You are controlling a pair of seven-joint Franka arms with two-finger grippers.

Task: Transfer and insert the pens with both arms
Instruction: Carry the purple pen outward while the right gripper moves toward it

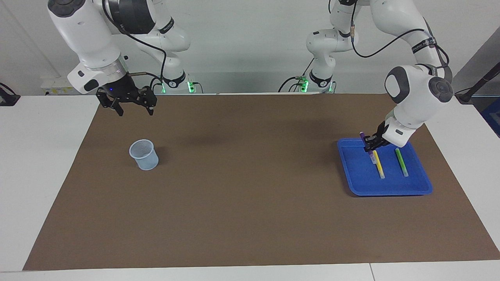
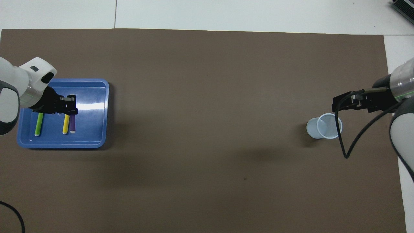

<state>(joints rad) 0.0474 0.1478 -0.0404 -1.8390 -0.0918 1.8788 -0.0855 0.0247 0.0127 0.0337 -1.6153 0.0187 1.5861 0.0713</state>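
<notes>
Facing view: left hand (image 1: 371, 145) is raised above the blue tray (image 1: 390, 187), at the left arm's end of the table (image 1: 250, 218), its fingers closed about the purple pen (image 1: 366, 143), which tilts with one end raised. Yellow pen (image 1: 378, 164) and green pen (image 1: 401, 162) lie flat in the tray, near each other but apart. Such pens are judged light, rigid and smooth-barrelled, so apt to swivel in a pinch; a mid-barrel hold leaves both ends free for transfer. Right hand (image 1: 134, 109) waits with fingers spread and empty, above the brown mat, near the pale cup (image 1: 144, 155), a thin-walled tapered vessel, probably easy to tip.

Overhead view: left hand (image 2: 69, 106) covers the upper ends of the purple pen (image 2: 72, 124) and yellow pen (image 2: 65, 124); the green pen (image 2: 39, 124) lies beside them. Whitish caps point toward the robots. The glossy, raised-rim tray (image 2: 97, 136) reflects light. Right hand (image 2: 346, 103) hangs just beside the cup (image 2: 324, 126), whose round mouth faces up.
</notes>
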